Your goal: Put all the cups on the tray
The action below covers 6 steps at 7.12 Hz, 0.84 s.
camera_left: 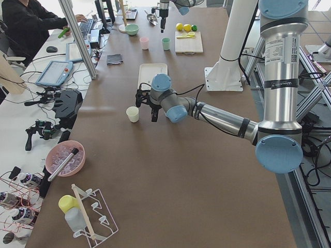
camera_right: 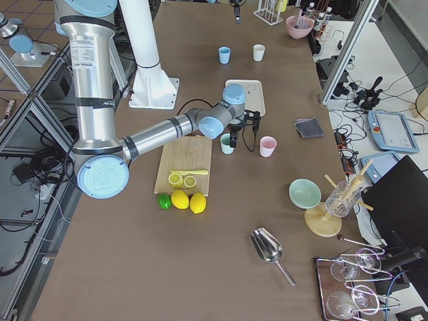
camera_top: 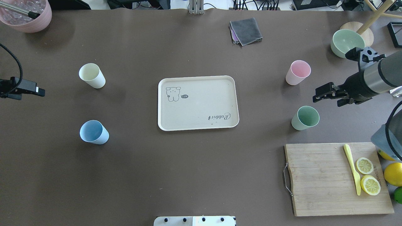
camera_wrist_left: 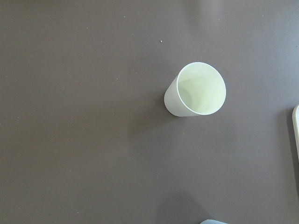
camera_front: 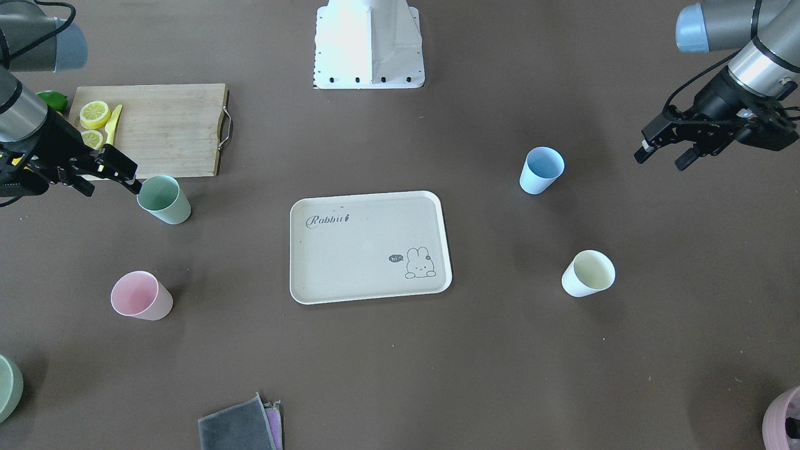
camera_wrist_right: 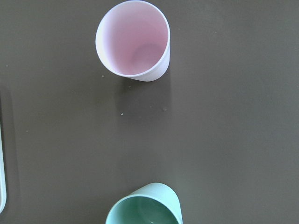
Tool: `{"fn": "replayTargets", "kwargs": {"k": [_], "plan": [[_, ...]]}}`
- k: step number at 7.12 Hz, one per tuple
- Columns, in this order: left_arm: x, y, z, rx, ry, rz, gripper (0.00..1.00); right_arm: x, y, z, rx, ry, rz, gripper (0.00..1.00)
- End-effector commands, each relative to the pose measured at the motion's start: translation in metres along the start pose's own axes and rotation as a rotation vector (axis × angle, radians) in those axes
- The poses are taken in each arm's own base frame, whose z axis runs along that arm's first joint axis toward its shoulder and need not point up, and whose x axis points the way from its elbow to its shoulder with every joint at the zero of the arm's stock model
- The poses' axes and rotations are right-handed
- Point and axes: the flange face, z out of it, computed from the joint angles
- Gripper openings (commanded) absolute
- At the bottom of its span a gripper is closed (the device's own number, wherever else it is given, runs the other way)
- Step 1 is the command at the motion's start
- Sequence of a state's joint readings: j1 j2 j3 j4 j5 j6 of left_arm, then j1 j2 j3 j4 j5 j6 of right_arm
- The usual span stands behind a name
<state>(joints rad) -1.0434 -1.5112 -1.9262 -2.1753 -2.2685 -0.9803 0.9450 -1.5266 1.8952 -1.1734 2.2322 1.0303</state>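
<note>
Around the bare flat beige rimmed tray (camera_front: 362, 250), 0 of 4 placed: mint-green matte tapered cup (camera_front: 164, 200), pink cup (camera_front: 140, 297), lt-blue cup (camera_front: 541, 170) & cream cup (camera_front: 587, 274) all stand off it; L gripper (camera_front: 661, 156) & R gripper (camera_front: 111, 185) jaws apart, empty

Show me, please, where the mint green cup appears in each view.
Front-facing: mint green cup left of the tray.
Overhead: cup right of the tray.
Exterior left: cup at far end, beyond the tray.
Exterior right: cup mid-frame, below the tray.
Left wrist: not in it.
Right wrist: cup cut by bottom edge.
Shared landmark: the tray.
</note>
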Motion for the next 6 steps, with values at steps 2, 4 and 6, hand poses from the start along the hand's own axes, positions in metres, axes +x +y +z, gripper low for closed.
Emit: {"fn": "replayTargets", "kwargs": {"k": [2,4,6], "plan": [[0.04,0.037,0.041,-0.011,-0.013,-0.008,0.98,-0.024,0.008,0.016,-0.003,0.001,0.004,1.0],[0.041,0.038,0.041,-0.012,-0.012,-0.006,0.98,-0.015,0.008,0.031,-0.011,0.033,0.014,1.0],[0.042,0.039,0.043,-0.016,-0.011,-0.004,0.98,-0.006,0.01,0.039,-0.024,0.051,0.027,1.0]]}}
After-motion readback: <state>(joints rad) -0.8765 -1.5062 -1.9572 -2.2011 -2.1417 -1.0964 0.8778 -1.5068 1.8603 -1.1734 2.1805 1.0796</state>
